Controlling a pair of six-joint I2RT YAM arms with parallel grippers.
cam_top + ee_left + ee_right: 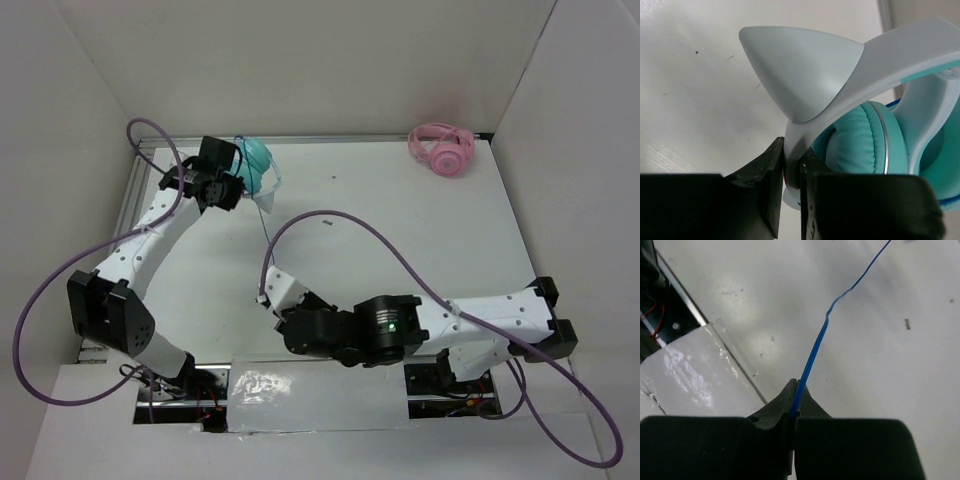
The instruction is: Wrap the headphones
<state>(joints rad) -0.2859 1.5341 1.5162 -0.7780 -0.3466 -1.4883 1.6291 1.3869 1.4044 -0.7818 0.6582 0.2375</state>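
The teal headphones (258, 165) are at the back left of the table, held up by my left gripper (232, 190). In the left wrist view that gripper (792, 167) is shut on the pale headband (840, 95) just below a cat-ear point, with a teal ear cushion (860, 140) behind it. The thin blue cable (265, 235) runs from the headphones toward the front. My right gripper (264, 296) is shut on it near the middle front. In the right wrist view the cable (815, 347) leaves the closed fingertips of that gripper (796, 396) and stretches away over the table. The plug is not visible.
Pink headphones (440, 148) lie at the back right corner. White walls enclose the table on three sides. A shiny taped patch (300, 390) and a metal rail (685, 295) mark the near edge. Purple robot hoses (400, 265) arc over the table.
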